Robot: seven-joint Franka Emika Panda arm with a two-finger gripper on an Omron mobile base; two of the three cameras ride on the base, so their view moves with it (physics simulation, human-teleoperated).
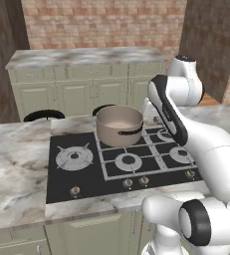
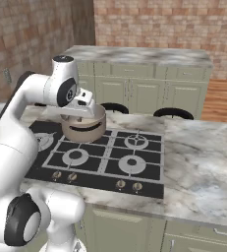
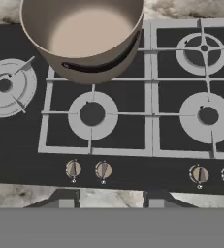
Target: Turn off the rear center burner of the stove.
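Gripper [image 3: 111, 198] fingers were held spread above the stove [image 3: 128, 160]; 1 of the 2 middle knobs [image 3: 103, 170] should be approached squarely, then pinched.

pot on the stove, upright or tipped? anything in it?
Upright and empty: the pot sits level on the rear grate of the stove, and its bare floor shows.

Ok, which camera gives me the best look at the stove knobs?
The hand view: it looks straight down on the knobs, so their pointer marks are readable. Both base views show the row along the stove front small and oblique; the left view's arm covers the right end.
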